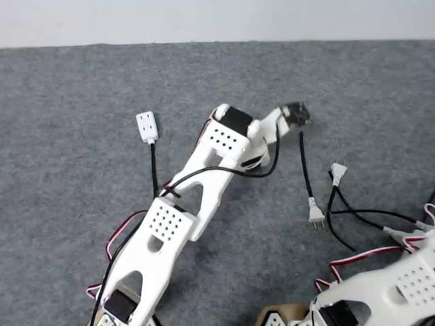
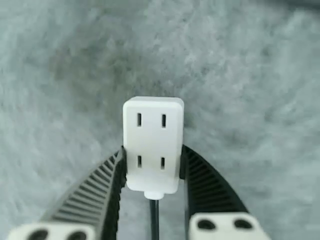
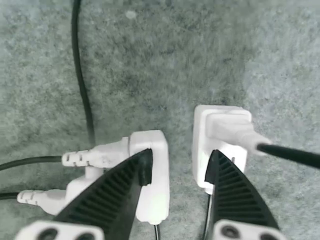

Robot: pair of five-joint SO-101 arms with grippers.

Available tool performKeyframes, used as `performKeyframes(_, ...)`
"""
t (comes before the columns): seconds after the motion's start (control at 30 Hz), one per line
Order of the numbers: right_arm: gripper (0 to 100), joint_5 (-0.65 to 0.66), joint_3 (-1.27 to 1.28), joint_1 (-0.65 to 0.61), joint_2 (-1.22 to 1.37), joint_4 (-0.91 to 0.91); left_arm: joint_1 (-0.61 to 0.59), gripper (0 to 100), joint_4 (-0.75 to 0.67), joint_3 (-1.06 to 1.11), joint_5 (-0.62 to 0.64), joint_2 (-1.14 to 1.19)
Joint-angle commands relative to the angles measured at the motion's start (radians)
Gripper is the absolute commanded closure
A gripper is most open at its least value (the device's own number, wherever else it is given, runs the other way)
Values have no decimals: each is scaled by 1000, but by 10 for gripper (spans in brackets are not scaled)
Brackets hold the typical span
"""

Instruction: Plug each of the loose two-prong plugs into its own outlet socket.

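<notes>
My left gripper (image 2: 152,152) is shut on a white outlet block (image 2: 153,130) with two pairs of empty slots, its black fingers (image 2: 200,180) pressed against both sides. In the high view this gripper (image 1: 293,115) is stretched to the middle right of the grey mat. A black cord runs from it down to a loose white plug (image 1: 316,217). A second loose plug (image 1: 338,170) lies just right of it. Another empty outlet block (image 1: 147,127) lies at the left. My right gripper (image 3: 178,160) is open above two outlet blocks (image 3: 159,190) (image 3: 200,145) that hold plugs.
Black cords (image 1: 353,217) loop across the mat at the right, near the right arm (image 1: 394,292). A black cord (image 3: 82,75) runs over the mat beside the occupied blocks. The mat's far edge meets a pale wall (image 1: 217,20).
</notes>
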Motion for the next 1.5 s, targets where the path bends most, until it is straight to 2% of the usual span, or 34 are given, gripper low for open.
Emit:
performKeyframes(0.0,812,3,43,-39,12,5,9,988,75,-108,404,-38)
performKeyframes(0.27,812,3,43,-47,12,24,-137,988,75,-62,987,-124)
performKeyframes(0.33,812,3,43,-48,13,24,-163,987,75,-42,1083,-146)
performKeyframes(0.43,812,3,43,-48,13,24,-169,987,75,28,1165,-180)
performKeyframes(0.6,812,5,43,-67,13,24,-167,987,75,285,1344,-224)
performKeyframes(0.83,812,5,41,-70,2,25,-157,988,69,492,1338,-230)
performKeyframes(0.97,812,5,41,-70,2,27,-98,988,38,541,1223,-233)
performKeyframes(1.07,812,8,41,-70,2,27,-46,988,29,547,1197,-233)
performKeyframes(1.17,812,9,41,-70,2,27,-6,988,3,541,1079,-233)
performKeyframes(1.27,812,9,41,-70,2,27,-15,987,-58,542,985,-235)
performKeyframes(1.47,812,11,41,-70,12,18,-43,987,-66,544,925,-284)
